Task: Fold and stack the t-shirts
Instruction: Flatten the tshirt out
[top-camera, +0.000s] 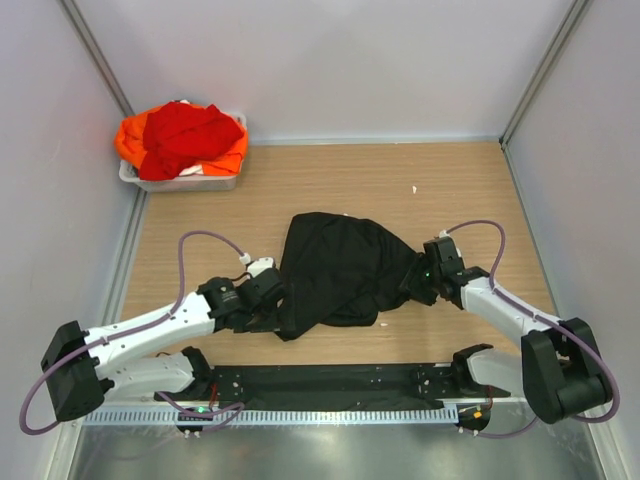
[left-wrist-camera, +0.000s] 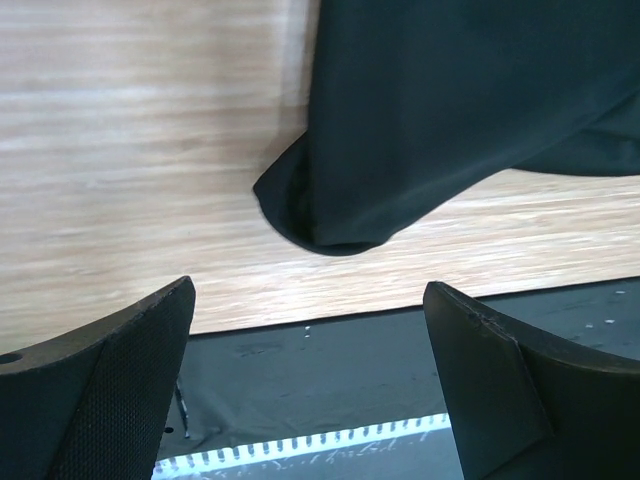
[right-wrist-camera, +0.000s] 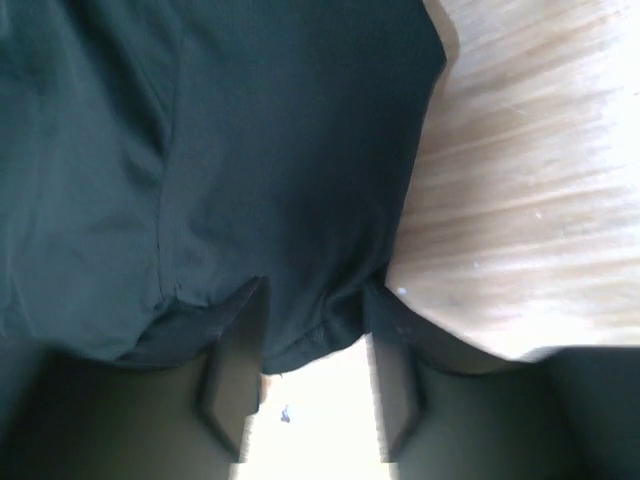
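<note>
Nothing is folded yet. My right gripper (right-wrist-camera: 310, 340) is closing on the black shirt (top-camera: 340, 270); my left gripper (left-wrist-camera: 308, 292) gapes wide beside it.

Counts: 3 t-shirts total: 1 black t-shirt (top-camera: 340, 270), 1 red t-shirt (top-camera: 185, 132), 1 orange t-shirt (top-camera: 128, 142). 1 white tub (top-camera: 190, 182). 2 arms: left arm (top-camera: 150, 335), right arm (top-camera: 505, 310). 2 grippers: left gripper (left-wrist-camera: 308, 290), right gripper (right-wrist-camera: 312, 300), 2 fingers each. 1 wooden table (top-camera: 470, 190), 2 white scraps (top-camera: 414, 188) on it.
</note>
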